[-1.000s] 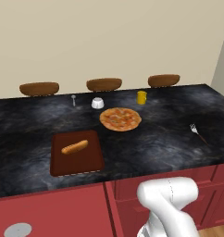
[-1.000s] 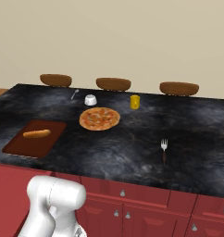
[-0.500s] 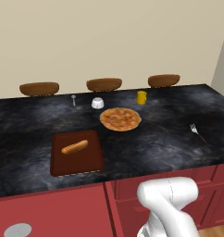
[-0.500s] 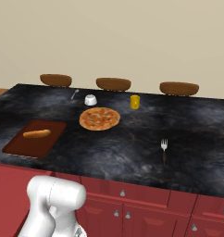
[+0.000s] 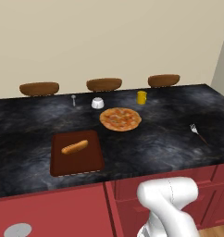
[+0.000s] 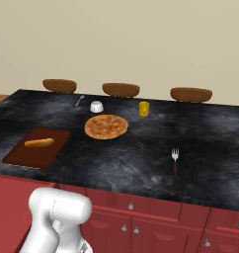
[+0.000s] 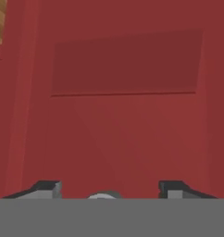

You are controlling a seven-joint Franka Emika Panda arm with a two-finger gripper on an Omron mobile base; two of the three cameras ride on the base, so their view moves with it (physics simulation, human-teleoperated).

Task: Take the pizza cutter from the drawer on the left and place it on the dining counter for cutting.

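Observation:
The dining counter (image 5: 169, 139) (image 6: 141, 163) is a long black marbled top above red cabinets. Below its left end is an open red drawer with a flat grey disc in it. The disc is the pizza cutter's blade. In the hand view my gripper (image 7: 109, 188) is open and close to a red panelled front (image 7: 125, 65). Its fingertips (image 7: 49, 189) stand wide apart, with a small silver knob (image 7: 103, 196) low between them. Nothing is held. I cannot tell from this view which front it is. The white arm (image 5: 171, 203) (image 6: 57, 215) drops below the counter edge.
A dark red cutting board (image 5: 77, 152) with a bread roll (image 5: 74, 147) lies on the counter. Further back are a pizza (image 5: 120, 118), a white bowl (image 5: 97, 102), a spoon (image 5: 73, 99) and a yellow cup (image 5: 141, 97). A fork (image 5: 197, 132) lies to the right, and stools (image 5: 103, 84) line the far side.

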